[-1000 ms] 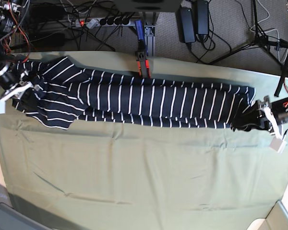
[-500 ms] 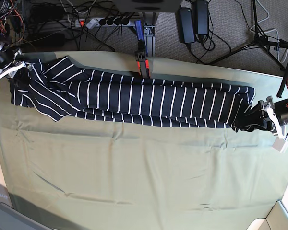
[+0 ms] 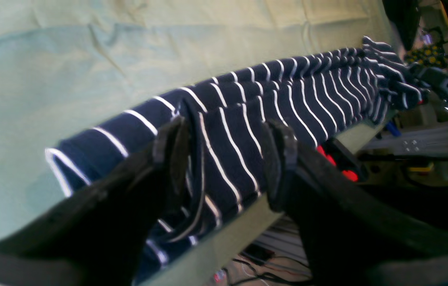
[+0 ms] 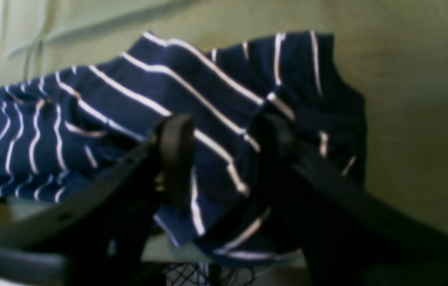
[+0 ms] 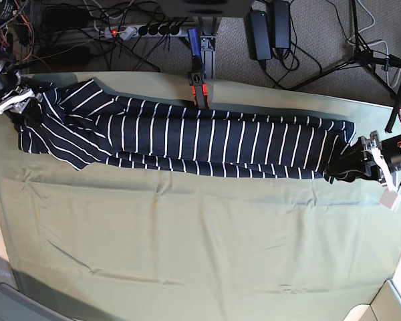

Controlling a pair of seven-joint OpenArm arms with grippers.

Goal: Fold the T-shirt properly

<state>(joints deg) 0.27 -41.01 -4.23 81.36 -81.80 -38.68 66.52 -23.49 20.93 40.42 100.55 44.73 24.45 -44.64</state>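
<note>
Navy T-shirt (image 5: pixel 187 137) lies along the table's (image 5: pixel 187 254) far edge; both claws, left (image 3: pixel 224 159) and right (image 4: pixel 224 155), gape around its ends, gripping nothing. No cloth hangs over the edge.

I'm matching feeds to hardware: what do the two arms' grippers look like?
Both wrist views show matte black fingers with rounded tips. In the base view the left gripper is black with a white block on its outer side and red wires behind; the right gripper has a silver-black wrist, white bracket and red-orange wires.
</note>
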